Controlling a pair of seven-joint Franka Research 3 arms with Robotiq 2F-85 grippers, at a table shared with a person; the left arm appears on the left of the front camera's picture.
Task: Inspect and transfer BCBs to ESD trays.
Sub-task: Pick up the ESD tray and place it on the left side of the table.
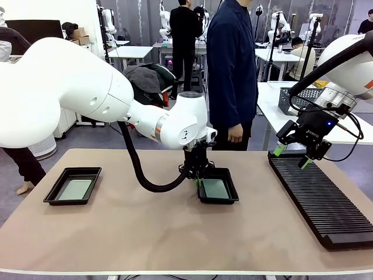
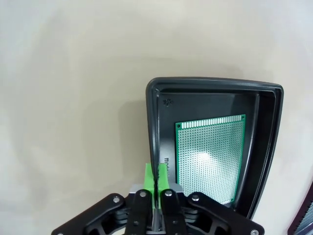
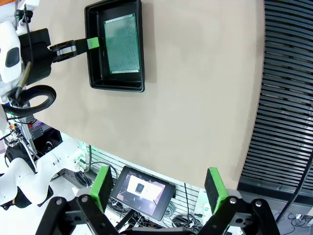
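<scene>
Left gripper [image 2: 156, 183]: jaws pinched on the tray's left [image 2: 215, 147] rim, frame centre | BCB [image 2: 210, 159] flat inside it | right gripper [image 1: 289, 156] agape over rack [image 1: 320, 198] | Risk: lift and you tip the board out.

A robotics lab: rows of white desks [image 1: 131, 52] carry other white robot arms, people [image 1: 232, 70] stand between them, and a monitor [image 1: 34, 29] sits at the left edge.
</scene>
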